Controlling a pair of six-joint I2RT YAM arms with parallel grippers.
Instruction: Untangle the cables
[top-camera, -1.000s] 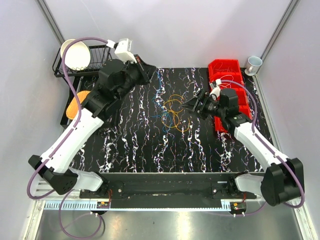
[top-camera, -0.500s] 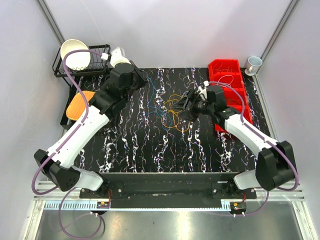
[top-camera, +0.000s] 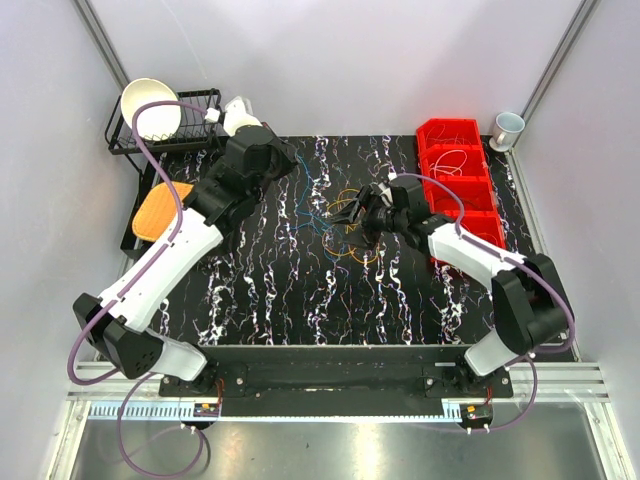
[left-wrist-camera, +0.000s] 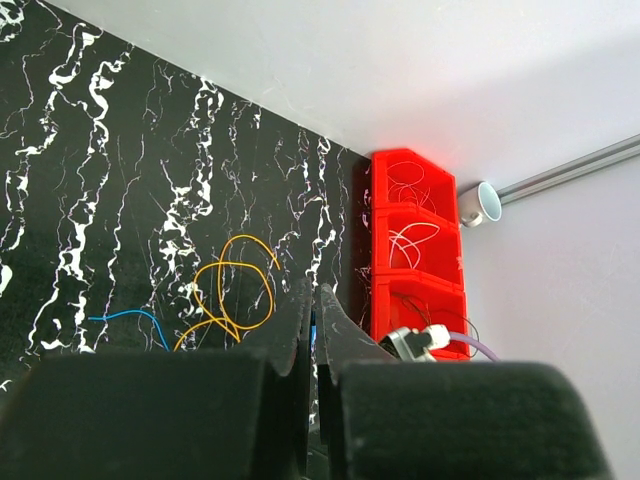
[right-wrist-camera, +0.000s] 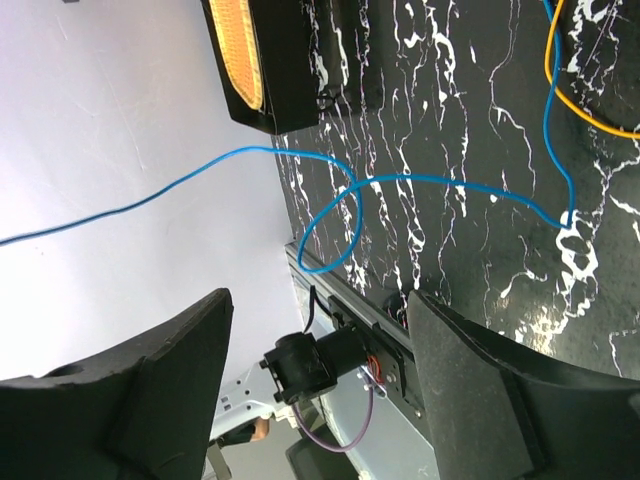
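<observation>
Centrally on the black marbled worktop (top-camera: 280, 290) lie the cables (top-camera: 345, 222), a loose knot of thin loops, mostly orange and yellow, with blue strands running out to the left. The right pincer (top-camera: 351, 212) hangs right at the knot's right edge with its jaws spread wide and nothing between them. From its wrist view, the two dark fingers (right-wrist-camera: 150, 400) stand far apart and the blue cable (right-wrist-camera: 340, 215) curls in a loop on the worktop ahead of them. One end of it rises off the surface and crosses in front of the pale wall. An orange cable (right-wrist-camera: 560, 80) curves through the upper right corner of that view.

The left pincer (left-wrist-camera: 312, 300) is over the back part of the worktop, just left of centre, pointing toward the knot. Its jaws are pressed together, and a sliver of blue shows between them, so it looks to be pinching the blue cable. Beyond it the orange and yellow loops lie flat, well short of the bins (top-camera: 455, 160).

Those red bins sit along the right edge and hold pale wires. A mug (top-camera: 507, 127) stands just to the right of them, at the back. At the far left, a rack (top-camera: 190, 125) holds a plate (top-camera: 148, 105), with a sponge (top-camera: 160, 208) nearer.
</observation>
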